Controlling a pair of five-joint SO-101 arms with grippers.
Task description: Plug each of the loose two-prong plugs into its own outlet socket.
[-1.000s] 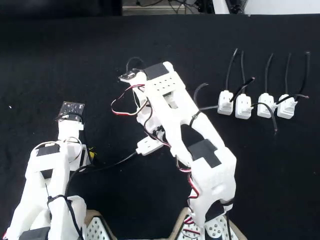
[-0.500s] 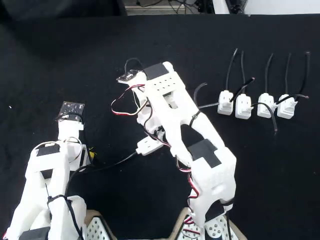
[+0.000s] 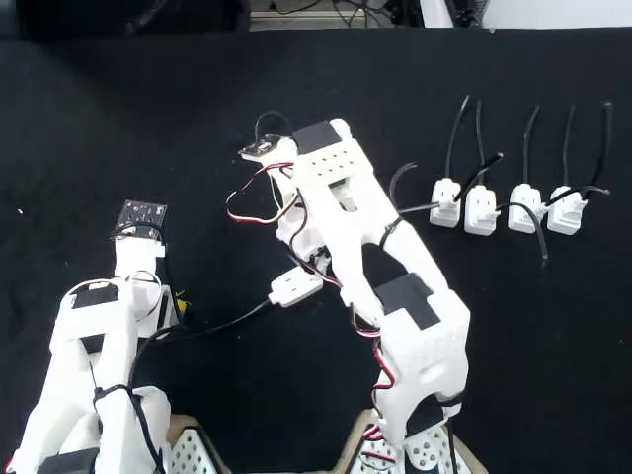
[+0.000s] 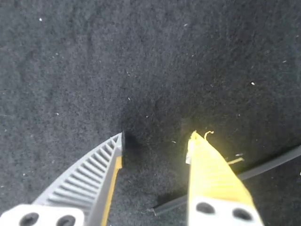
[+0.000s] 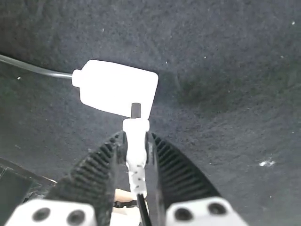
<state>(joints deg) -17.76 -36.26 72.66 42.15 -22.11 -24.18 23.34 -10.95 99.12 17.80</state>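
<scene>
The right gripper (image 5: 135, 137) has its fingers closed on a white two-prong plug (image 5: 136, 155), whose prong end sits against a white outlet socket (image 5: 115, 87) lying near the middle of the black worktop (image 3: 118, 118). The left gripper (image 4: 155, 141) hangs over the near-left worktop with fingers open and empty, a black cable (image 4: 263, 165) just beside it. A row of white sockets (image 3: 481, 210) with black cords sits at the far right.
</scene>
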